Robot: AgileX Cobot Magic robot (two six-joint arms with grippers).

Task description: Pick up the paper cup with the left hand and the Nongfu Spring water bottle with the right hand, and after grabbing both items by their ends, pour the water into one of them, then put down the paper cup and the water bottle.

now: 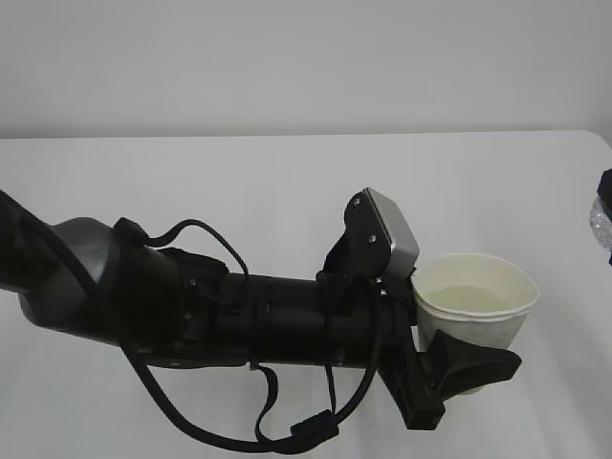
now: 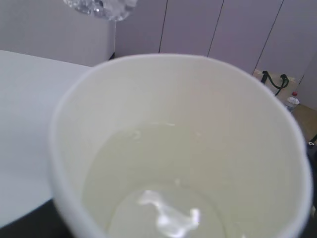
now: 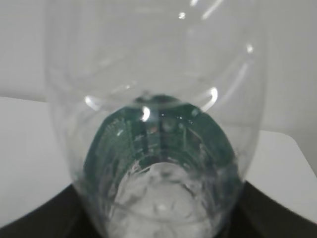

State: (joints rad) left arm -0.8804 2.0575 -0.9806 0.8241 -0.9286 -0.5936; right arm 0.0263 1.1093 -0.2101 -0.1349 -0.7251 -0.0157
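Observation:
The white paper cup [image 1: 475, 296] stands upright at the right, with pale water in its bottom [image 2: 163, 198]. My left gripper [image 1: 475, 337] is shut on the cup's lower part. One black finger [image 1: 473, 368] wraps its near side and the other is hidden behind it. The Nongfu Spring water bottle [image 3: 153, 148] fills the right wrist view, clear with a dark green label. My right gripper [image 3: 161, 220] is shut on it, with a black finger [image 3: 39, 223] showing on each side. The exterior view shows only a sliver of the bottle [image 1: 599, 218] at the right edge, apart from the cup.
The white table [image 1: 239, 182] runs back to a pale wall. My left arm [image 1: 191, 306] with its looped cables lies across the near part of the table. Beyond the table, a small bottle [image 2: 292, 101] stands by grey panels.

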